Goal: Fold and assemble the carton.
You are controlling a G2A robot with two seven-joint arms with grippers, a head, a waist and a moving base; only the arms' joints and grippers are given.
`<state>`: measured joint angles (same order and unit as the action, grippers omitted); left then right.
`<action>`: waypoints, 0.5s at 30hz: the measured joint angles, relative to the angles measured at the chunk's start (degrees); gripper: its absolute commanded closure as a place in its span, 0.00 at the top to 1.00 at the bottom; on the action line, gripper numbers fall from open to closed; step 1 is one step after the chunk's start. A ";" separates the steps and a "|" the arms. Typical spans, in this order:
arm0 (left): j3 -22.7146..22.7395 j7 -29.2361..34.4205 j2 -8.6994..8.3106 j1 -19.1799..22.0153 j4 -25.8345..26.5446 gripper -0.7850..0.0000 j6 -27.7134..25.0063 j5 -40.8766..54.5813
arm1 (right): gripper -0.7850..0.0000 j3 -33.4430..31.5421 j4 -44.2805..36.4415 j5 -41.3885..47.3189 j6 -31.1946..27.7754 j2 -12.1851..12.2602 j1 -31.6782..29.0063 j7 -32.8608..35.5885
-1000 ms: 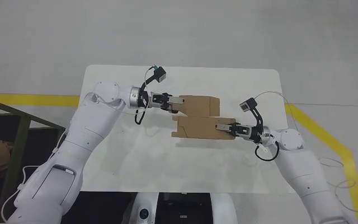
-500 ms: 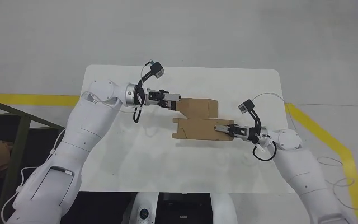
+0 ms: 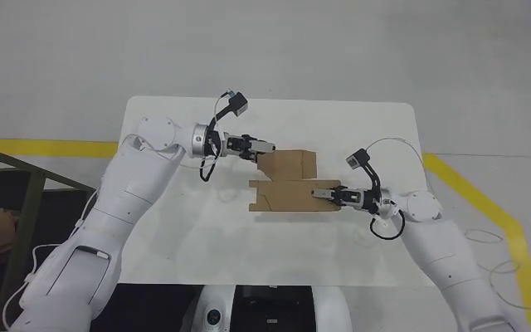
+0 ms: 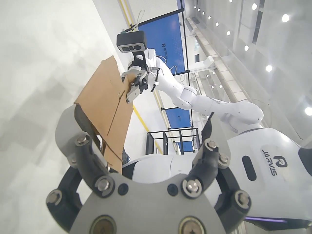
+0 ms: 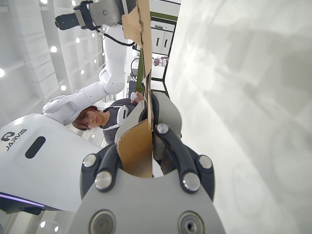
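While the right gripper (image 5: 150, 105) is clenched on the carton (image 3: 286, 178), the left gripper (image 4: 143, 115) is released, with its jaws wide apart. The carton is a flat brown sheet; it starts between the right gripper's fingers and runs straight out from their tips toward the left gripper. Its edge sits deep in the right gripper, and one flap curls back over that gripper's base. At the other end, one corner of the carton lies against one finger (image 4: 73, 127) of the left gripper; the second finger (image 4: 209, 132) is well apart from the sheet and touches nothing. From above, the carton lies between the two grippers with its broad face up; the panel just in front of the left gripper is shorter, and the panel that the right gripper holds is longer. A slit runs between the two panels. The white table (image 3: 166, 232) is below both grippers; I cannot tell if the carton touches it.
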<state>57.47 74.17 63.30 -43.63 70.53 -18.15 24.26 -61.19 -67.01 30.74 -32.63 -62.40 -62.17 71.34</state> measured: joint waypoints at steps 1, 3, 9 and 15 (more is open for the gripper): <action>-0.06 -0.06 -0.01 0.11 0.08 1.00 0.01 -0.51 | 0.00 0.14 -0.06 -0.01 0.01 -0.04 0.01 -0.02; -0.13 -0.29 -0.03 0.20 0.24 1.00 0.07 -1.28 | 0.00 0.38 -0.06 0.02 -0.01 -0.13 0.09 -0.05; -0.17 -1.19 -0.22 -0.05 1.15 1.00 0.76 -4.03 | 0.00 0.53 0.51 0.92 -0.40 -0.34 0.34 -0.57; 0.04 -1.74 -0.51 -0.47 2.21 0.82 1.97 -6.32 | 0.00 -0.04 1.06 1.38 -0.56 -0.36 0.35 -1.59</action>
<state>57.51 72.43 62.78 -44.10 72.74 -16.17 17.95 -61.22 -65.95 32.12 -33.19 -62.76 -61.82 69.74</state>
